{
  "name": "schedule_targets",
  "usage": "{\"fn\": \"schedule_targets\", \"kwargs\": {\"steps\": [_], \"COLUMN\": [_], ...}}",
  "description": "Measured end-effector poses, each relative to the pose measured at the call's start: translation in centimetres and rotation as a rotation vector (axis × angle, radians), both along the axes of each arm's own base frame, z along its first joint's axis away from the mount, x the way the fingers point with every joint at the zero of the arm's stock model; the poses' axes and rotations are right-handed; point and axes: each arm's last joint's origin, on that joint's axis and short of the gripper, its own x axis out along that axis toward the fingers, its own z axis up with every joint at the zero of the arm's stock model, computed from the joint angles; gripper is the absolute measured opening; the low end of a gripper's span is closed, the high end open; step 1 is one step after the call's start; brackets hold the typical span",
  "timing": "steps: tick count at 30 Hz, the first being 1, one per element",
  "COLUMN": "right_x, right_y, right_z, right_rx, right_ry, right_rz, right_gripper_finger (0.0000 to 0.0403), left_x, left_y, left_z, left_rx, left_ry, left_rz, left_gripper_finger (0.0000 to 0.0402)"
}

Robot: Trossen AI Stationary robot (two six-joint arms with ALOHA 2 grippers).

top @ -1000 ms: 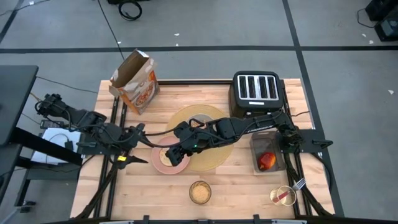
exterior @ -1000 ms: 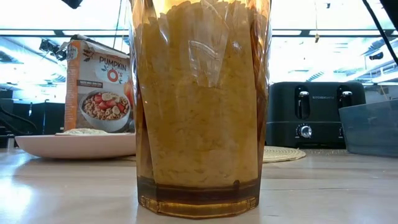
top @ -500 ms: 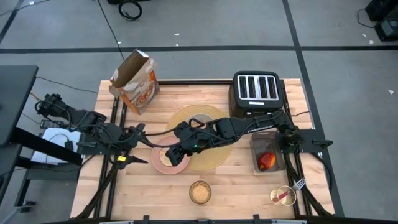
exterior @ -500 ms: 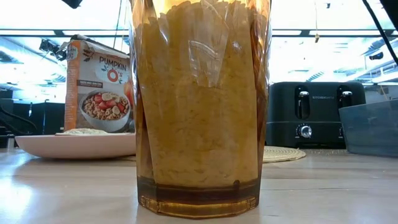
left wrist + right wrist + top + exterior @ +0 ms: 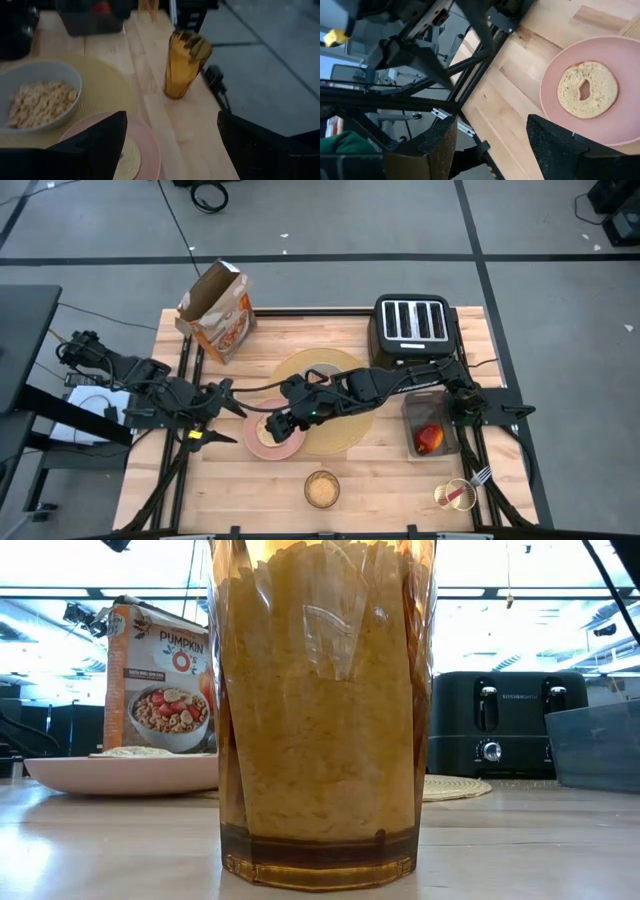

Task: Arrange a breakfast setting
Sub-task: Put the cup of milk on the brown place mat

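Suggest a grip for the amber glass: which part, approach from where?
Take the amber glass around its side wall, roughly mid-height, coming in level from the side. It stands upright and alone near the table's front edge, its walls are tall and faceted, and it is full almost to the rim, so a top-down pinch risks spilling.

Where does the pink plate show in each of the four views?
High view: the pink plate lies left of centre, under the right gripper.
Low view: at the left, seen edge-on.
Left wrist view: at the bottom, between the fingers.
Right wrist view: at the right, carrying a bagel half.
Shared landmark: the amber glass, in all but the right wrist view.
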Motion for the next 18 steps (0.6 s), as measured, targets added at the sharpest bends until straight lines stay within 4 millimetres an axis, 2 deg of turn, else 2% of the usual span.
{"fn": "schedule_targets", "kwargs": {"steps": [4, 9, 18], "right_x": [-0.2, -1.8, -4.1], "right_y": [-0.4, -0.3, 0.1], "right_z": [0.0, 0.4, 2.1], "right_rx": [-0.093, -0.244, -0.417], "right_ry": [0.007, 0.075, 0.101], "right_rz": [-0.04, -0.092, 0.116], "right_gripper_finger": [0.0244, 0.0244, 0.0244], "left_x": [-0.5, -1.4, -2.2], "left_y": [0.2, 0.8, 0.5], "left_z": [0.9, 1.5, 1.8], "left_rx": [-0.046, -0.075, -0.104], "left_ry": [-0.074, -0.118, -0.136], "left_rz": [0.004, 0.024, -0.016], "left_gripper_finger": [0.0318, 0.0318, 0.0318]}}
